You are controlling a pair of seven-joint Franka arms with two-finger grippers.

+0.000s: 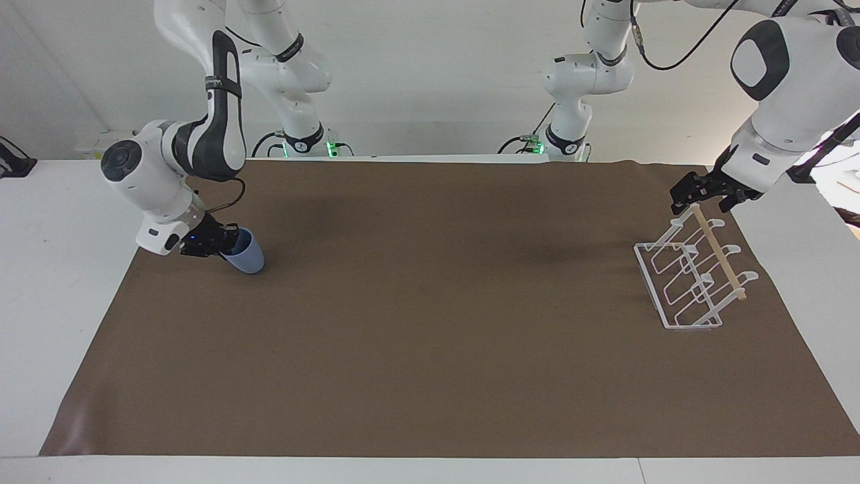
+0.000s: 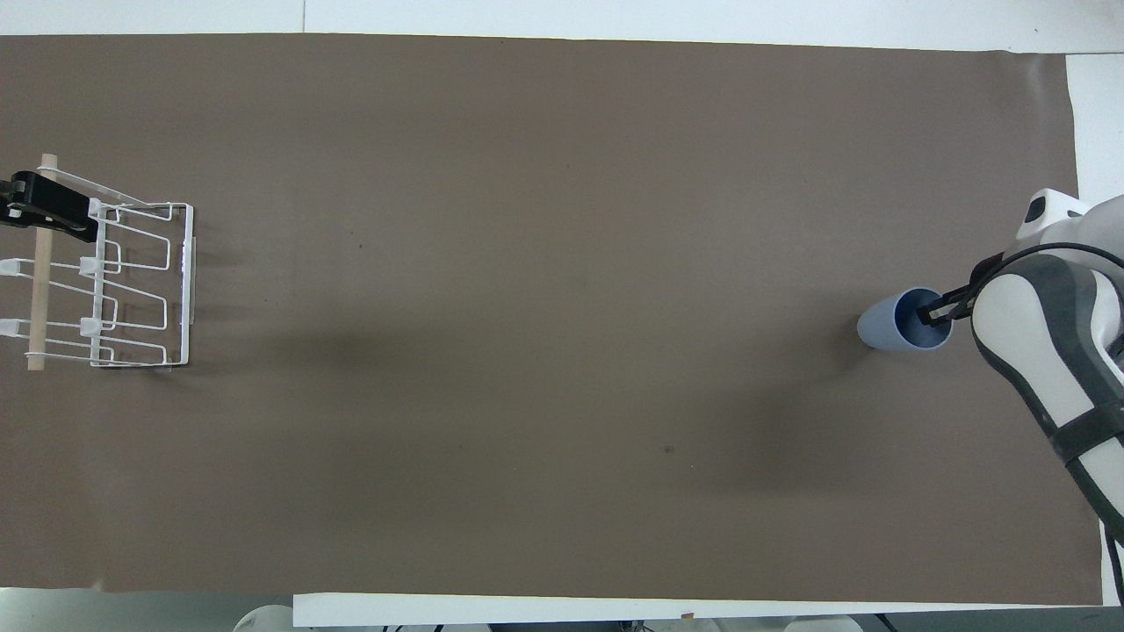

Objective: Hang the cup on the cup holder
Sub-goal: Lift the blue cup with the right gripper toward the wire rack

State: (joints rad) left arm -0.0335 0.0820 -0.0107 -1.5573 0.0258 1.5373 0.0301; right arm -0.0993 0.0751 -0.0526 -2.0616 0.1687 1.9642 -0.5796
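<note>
The light-blue cup [image 1: 247, 257] is at the right arm's end of the table, tilted with its mouth toward my right gripper [image 1: 225, 242]. That gripper is shut on the cup's rim, with one finger inside the cup. The overhead view shows the cup [image 2: 889, 325] and the right gripper [image 2: 936, 313] the same way. The white wire cup holder [image 1: 685, 282] with its wooden rod stands at the left arm's end. My left gripper [image 1: 699, 196] is open above the holder's top, at the end of the rod nearer to the robots. The overhead view shows the holder [image 2: 132, 281] and the left gripper [image 2: 53, 215] too.
A brown mat [image 1: 430, 323] covers the table between the cup and the cup holder. White table margin [image 1: 54, 269] shows past the mat's edges.
</note>
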